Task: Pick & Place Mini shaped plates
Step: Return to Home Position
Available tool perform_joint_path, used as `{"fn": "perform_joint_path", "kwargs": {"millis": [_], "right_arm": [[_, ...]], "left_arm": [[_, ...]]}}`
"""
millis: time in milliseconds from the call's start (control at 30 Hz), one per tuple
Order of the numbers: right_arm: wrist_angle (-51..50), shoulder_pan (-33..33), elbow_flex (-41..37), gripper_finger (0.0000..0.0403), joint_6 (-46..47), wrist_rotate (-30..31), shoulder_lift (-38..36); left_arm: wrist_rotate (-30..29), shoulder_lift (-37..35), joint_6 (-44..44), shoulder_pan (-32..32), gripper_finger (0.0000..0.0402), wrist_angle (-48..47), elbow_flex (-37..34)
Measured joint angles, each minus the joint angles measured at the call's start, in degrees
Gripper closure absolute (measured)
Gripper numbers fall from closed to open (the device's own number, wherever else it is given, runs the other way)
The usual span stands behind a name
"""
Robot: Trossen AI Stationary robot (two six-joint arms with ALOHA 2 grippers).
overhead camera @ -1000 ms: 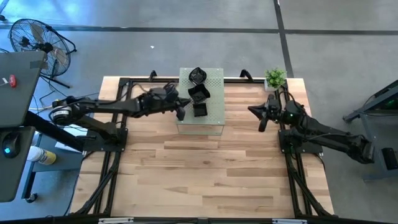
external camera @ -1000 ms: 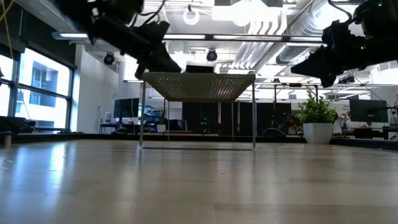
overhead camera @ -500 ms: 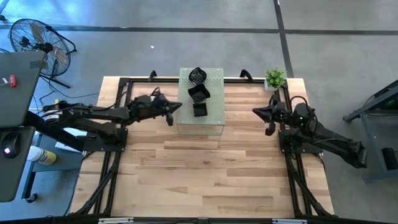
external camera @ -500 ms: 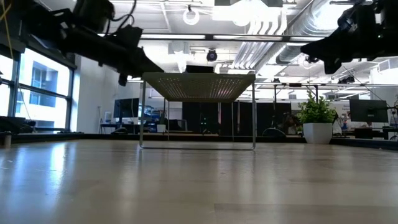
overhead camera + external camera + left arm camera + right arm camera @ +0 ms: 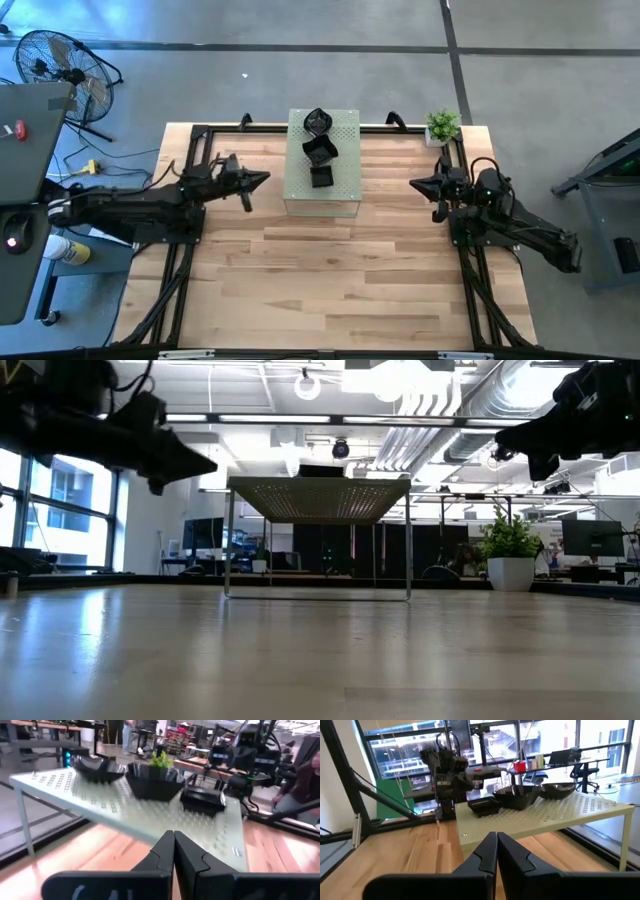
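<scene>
Three glossy black mini plates sit in a row on top of the pale green perforated stand (image 5: 340,190): a wavy-edged one (image 5: 318,121) farthest, an angular bowl-like one (image 5: 320,150) in the middle, and a small square one (image 5: 320,177) nearest. The left wrist view shows them as the wavy one (image 5: 97,767), the bowl-like one (image 5: 154,780) and the square one (image 5: 202,800). My left gripper (image 5: 262,180) hovers shut, left of the stand. My right gripper (image 5: 416,184) hovers shut, right of the stand. Neither holds anything.
The stand (image 5: 320,498) rests on thin legs at the table's far middle. A small potted plant (image 5: 441,126) stands at the far right corner. Bare wooden tabletop (image 5: 330,270) spreads across the near half. A fan (image 5: 55,60) and a desk lie off the table's left.
My left gripper has drawn back from beside the square plate on the stand toward the table's left edge, staying at about the same height. My right gripper has pulled slightly toward the right edge and risen a little. The plates have stayed put.
</scene>
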Motion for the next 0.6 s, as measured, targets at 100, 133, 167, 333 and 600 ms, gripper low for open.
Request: {"fn": "perform_joint_path", "kwargs": {"millis": [100, 133, 167, 333, 600], "right_arm": [[-0.17, 0.02, 0.0, 0.0395, 0.0, -0.07, 0.0], [-0.23, 0.02, 0.0, 0.0395, 0.0, -0.03, 0.0], [-0.21, 0.02, 0.0, 0.0394, 0.22, 0.12, 0.02], [-1.83, 0.04, 0.0, 0.0396, 1.29, 0.98, 0.11], [-0.96, 0.02, 0.0, 0.0396, 1.31, 4.97, 0.11]], "left_arm": [[-0.15, -5.73, -0.96, 0.0, 0.0401, -3.22, -3.17], [-0.65, -7.76, -1.33, 0.0, 0.0401, -4.53, -4.18], [-0.95, -9.73, -1.51, 0.0, 0.0401, -6.14, -5.16], [-4.52, -19.34, -1.23, 0.0, 0.0401, -13.85, -7.82], [0.43, -31.48, 6.13, 0.0, 0.0401, -23.23, -7.92]]}}
